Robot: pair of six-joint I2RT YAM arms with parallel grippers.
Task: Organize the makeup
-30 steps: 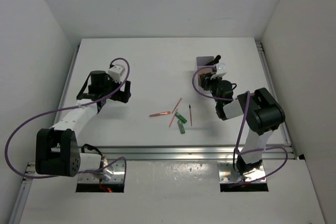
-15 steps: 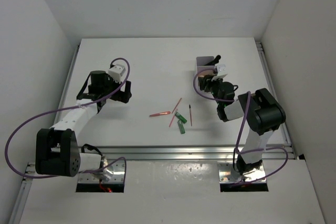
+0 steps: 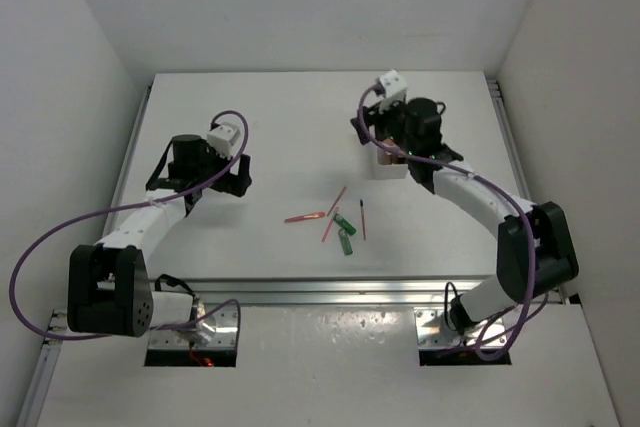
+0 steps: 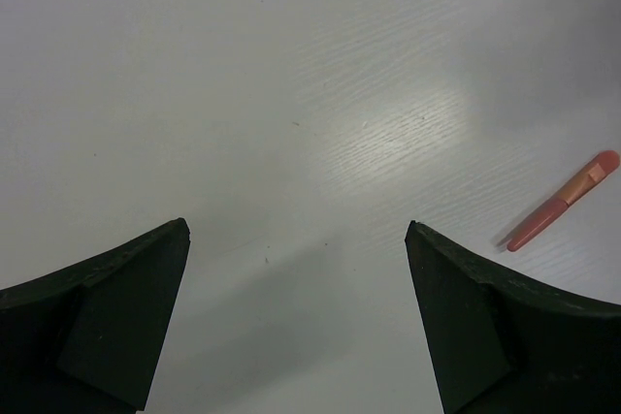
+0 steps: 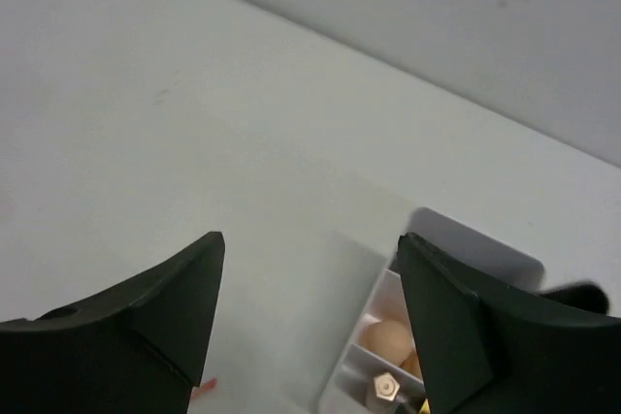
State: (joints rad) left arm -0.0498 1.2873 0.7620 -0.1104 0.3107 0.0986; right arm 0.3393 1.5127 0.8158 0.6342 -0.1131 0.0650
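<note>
And there's the white box (image 3: 391, 167), only its near end showing from above. The right wrist view catches the box's pale far wall (image 5: 473, 242) and its inner dividers. The white table (image 3: 280, 117) spreads wide to the left of the box. A plain back wall (image 3: 300, 7) rises behind the box. An aluminium rail (image 3: 340, 292) crosses well nearer than the box, and a side rail (image 3: 507, 137) runs to its right.

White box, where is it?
In the top view, the white box sits right of the table's middle, just beyond the scattered pencils.
</note>
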